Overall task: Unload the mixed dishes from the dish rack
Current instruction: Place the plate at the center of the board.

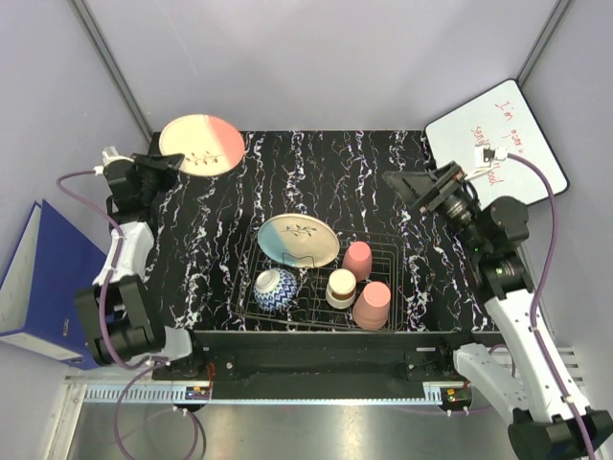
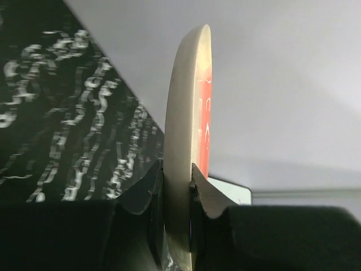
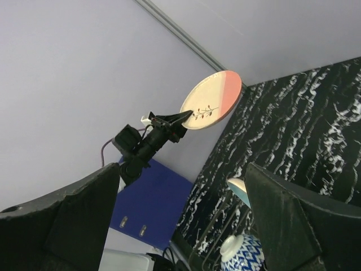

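My left gripper (image 1: 169, 161) is shut on the rim of the pink/cream plate (image 1: 202, 144) and holds it above the table's far left corner; the left wrist view shows the plate (image 2: 186, 141) edge-on between the fingers. The dark wire dish rack (image 1: 388, 251) at front centre holds a light blue/cream plate (image 1: 298, 239), a blue-and-white bowl (image 1: 275, 289), two pink cups (image 1: 357, 260) (image 1: 373, 305) and a cream cup (image 1: 341, 287). My right gripper (image 1: 407, 182) is open and empty, raised right of the rack; its view shows the held plate (image 3: 211, 100) and the bowl (image 3: 243, 254).
The black marbled table (image 1: 316, 177) sits between grey walls. A blue binder (image 1: 34, 278) lies off the table's left side. A small whiteboard (image 1: 493, 134) with red writing leans at the far right.
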Motion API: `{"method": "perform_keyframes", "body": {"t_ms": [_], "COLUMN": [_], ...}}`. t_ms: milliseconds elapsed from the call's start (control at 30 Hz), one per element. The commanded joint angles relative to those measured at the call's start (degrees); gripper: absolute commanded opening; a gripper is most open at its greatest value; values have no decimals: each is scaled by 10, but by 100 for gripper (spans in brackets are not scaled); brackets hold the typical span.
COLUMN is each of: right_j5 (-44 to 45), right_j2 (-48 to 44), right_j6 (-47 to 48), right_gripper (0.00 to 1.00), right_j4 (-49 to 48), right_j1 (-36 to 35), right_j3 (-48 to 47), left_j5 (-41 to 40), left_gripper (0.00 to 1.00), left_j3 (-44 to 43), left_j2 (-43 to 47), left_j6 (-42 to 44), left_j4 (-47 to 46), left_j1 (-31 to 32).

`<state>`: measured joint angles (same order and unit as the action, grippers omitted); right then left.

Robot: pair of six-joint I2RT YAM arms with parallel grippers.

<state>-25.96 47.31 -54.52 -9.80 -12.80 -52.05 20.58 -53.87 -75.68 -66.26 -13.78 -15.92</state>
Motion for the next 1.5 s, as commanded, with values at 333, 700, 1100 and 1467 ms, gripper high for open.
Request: {"method": "perform_keyframes", "body": {"t_ms": [333,700,1100,1467], "right_j5": [31,41,49,43], "right_j2": [-85,-68,-38,-20], "right_j6": [89,101,104,90], "right_gripper": [100,100,100,100], "right_j4": [113,110,102,67], "right_j1": [1,1,1,1], "right_j3": [96,124,133,148], "left_j5": [-64,-99,-80,-33], "left_gripper": [0,0,0,31], "left_j3": [-66,-98,-200,-252], "left_j2": [-175,-275,-380,-421], "left_j6": [37,42,31,32], "left_j4": [-131,-99,-9,72], "left_j1": [-34,-60,-60,-60]}}
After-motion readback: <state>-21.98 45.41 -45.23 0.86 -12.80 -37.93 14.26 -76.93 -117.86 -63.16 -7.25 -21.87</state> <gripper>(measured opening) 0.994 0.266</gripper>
